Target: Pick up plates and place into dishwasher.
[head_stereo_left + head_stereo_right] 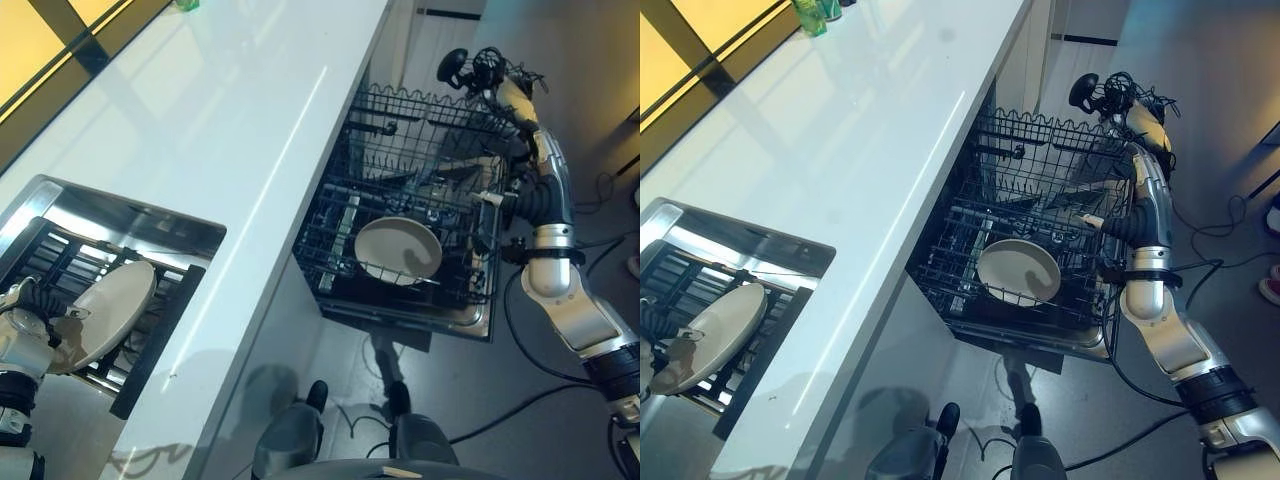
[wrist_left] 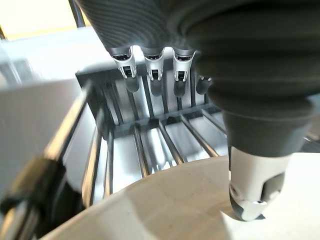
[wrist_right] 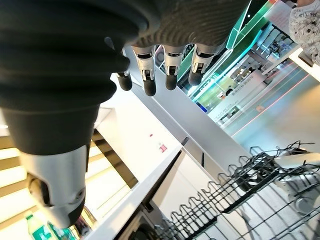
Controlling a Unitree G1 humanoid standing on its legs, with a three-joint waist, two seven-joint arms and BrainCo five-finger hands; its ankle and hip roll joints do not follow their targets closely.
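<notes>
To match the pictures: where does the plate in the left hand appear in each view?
Left eye view: plate, lower left, over the sink rack.
Right eye view: lower left.
Left wrist view: beside the thumb.
Right wrist view: not in it.
Shared landmark: sink rack.

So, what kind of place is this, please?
Probably a kitchen: a long white counter, a sink with a rack, and an open dishwasher holding one plate. The left hand holds another plate.

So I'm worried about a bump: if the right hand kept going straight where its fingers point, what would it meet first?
Probably nothing near: the right hand points over the dishwasher rack toward the counter edge, though depth is unclear.
</notes>
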